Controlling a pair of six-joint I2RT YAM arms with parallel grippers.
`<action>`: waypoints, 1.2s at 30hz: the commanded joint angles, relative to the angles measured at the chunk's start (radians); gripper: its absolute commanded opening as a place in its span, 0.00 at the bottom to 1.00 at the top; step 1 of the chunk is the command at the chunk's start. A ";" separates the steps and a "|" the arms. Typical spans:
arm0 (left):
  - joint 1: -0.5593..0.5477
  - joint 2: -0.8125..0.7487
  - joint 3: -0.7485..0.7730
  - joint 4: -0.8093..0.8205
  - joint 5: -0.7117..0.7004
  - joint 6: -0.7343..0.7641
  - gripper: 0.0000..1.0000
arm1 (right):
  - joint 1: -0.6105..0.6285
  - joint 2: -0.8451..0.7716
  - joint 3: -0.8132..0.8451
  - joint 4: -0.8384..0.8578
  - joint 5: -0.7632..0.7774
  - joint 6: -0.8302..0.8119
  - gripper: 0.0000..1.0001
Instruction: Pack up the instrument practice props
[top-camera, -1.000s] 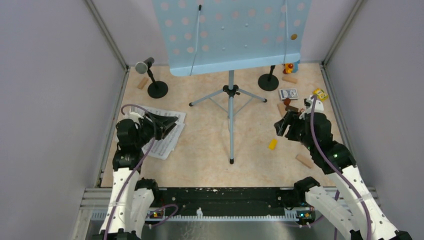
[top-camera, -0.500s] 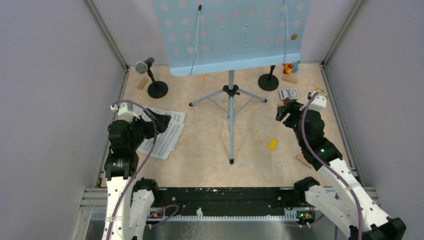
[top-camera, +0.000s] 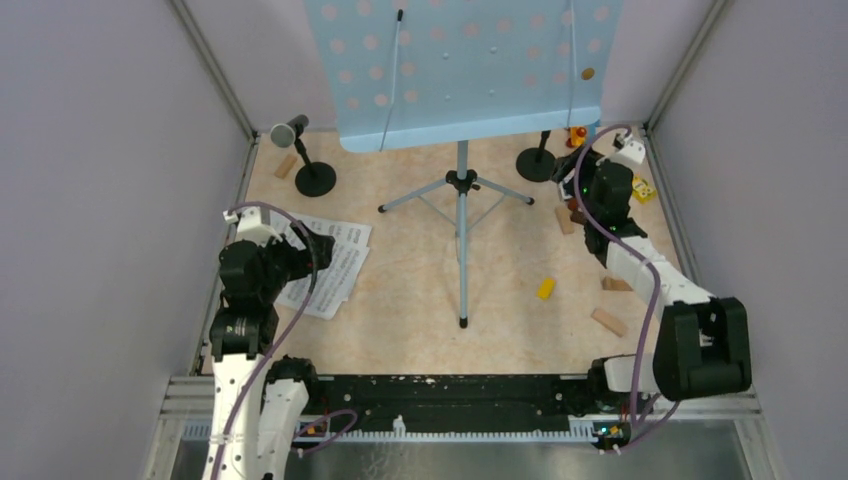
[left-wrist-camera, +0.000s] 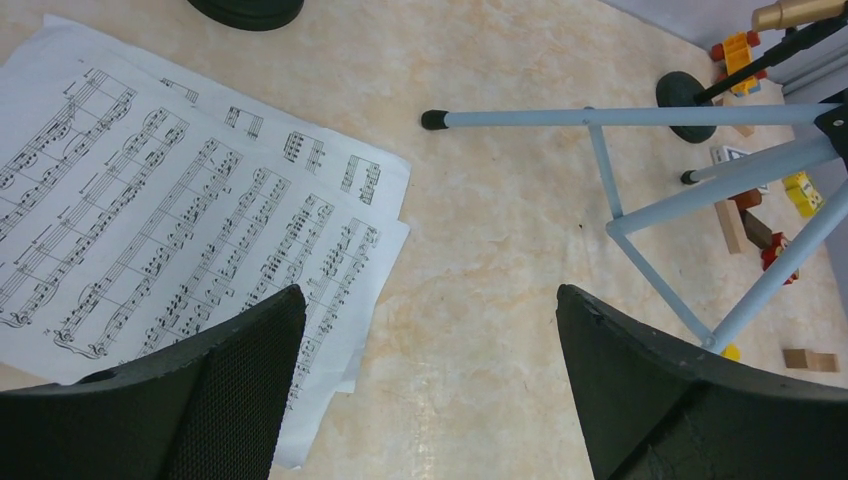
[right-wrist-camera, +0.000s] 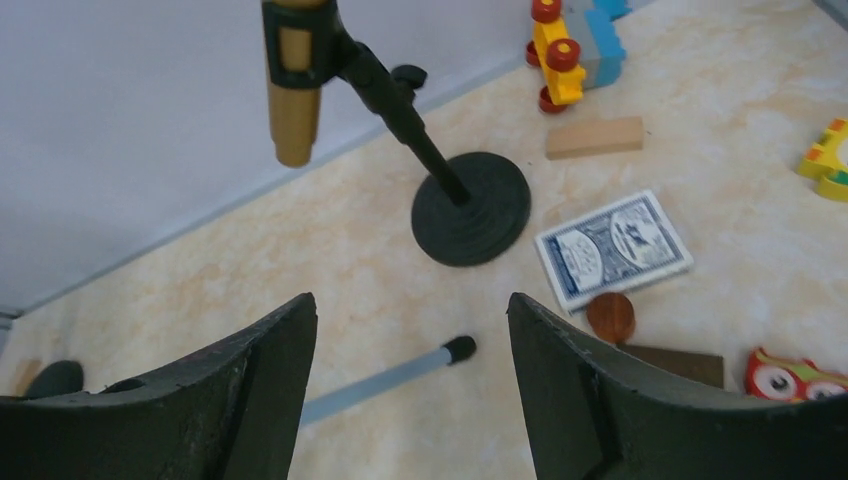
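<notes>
The light blue hole-punched music desk (top-camera: 460, 70) stands at the back on grey tripod legs (top-camera: 461, 185). White music sheets (top-camera: 325, 268) lie at the left. My left gripper (top-camera: 316, 244) is open and empty high above them, as the left wrist view shows for the sheets (left-wrist-camera: 170, 220) and gripper (left-wrist-camera: 430, 320). A grey microphone (top-camera: 289, 131) sits in the left holder (top-camera: 315, 179). My right gripper (top-camera: 571, 185) is open and empty near the right holder (top-camera: 537, 164). The right wrist view shows a gold microphone (right-wrist-camera: 292, 80) clipped in that holder (right-wrist-camera: 470, 207), beyond my gripper (right-wrist-camera: 412, 320), with a tripod leg tip (right-wrist-camera: 455, 349) below the open jaws.
A blue box of playing cards (right-wrist-camera: 612, 250), a round wooden disc (right-wrist-camera: 610, 317), a wooden block (right-wrist-camera: 593, 137) and colourful toys (right-wrist-camera: 565, 45) lie right of the holder. A yellow block (top-camera: 545, 288) and wooden blocks (top-camera: 608, 320) lie at the right front. Walls enclose three sides.
My right arm has swung from the right middle toward the back right, ending beside the right mic holder. My left gripper has drawn back a little over the sheets.
</notes>
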 joint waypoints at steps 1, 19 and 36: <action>-0.001 0.009 -0.019 0.065 0.009 0.030 0.99 | -0.067 0.118 0.144 0.231 -0.226 0.064 0.70; -0.191 0.206 -0.087 0.626 0.115 -0.138 0.99 | 0.128 -0.082 -0.083 0.169 -0.452 0.469 0.62; -0.510 0.872 -0.025 1.846 0.378 0.130 0.94 | 0.130 -0.462 -0.121 -0.280 -0.476 0.423 0.59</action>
